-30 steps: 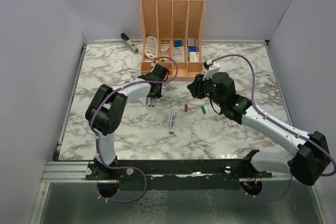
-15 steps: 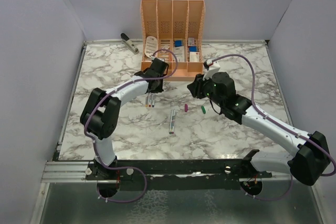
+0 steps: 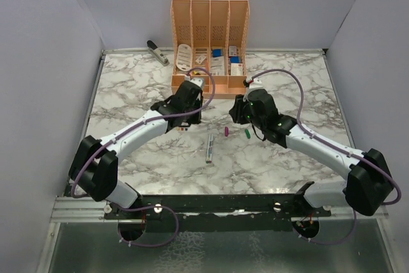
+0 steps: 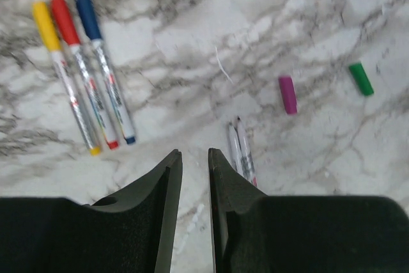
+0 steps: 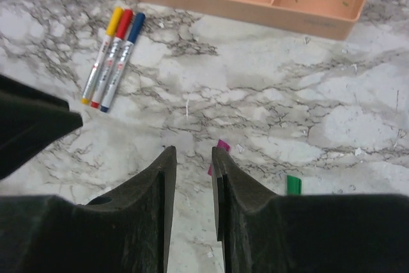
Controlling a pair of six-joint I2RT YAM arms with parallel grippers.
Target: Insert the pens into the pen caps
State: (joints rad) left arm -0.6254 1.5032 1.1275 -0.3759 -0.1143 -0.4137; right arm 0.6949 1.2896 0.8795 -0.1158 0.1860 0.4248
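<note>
Three pens (image 4: 86,87) are already capped (yellow, red, blue) just in front of the orange organiser (image 5: 307,23). Further out, two bare pens (image 4: 241,151), a purple cap (image 4: 287,94) and a green cap (image 4: 361,78) are left to be joined. The left fingers (image 4: 167,209) and right fingers (image 5: 163,209) are barely parted, nothing held.

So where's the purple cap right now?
In the top view the purple cap lies on the table near its middle, just left of the green cap, beyond and right of the two bare pens.
</note>
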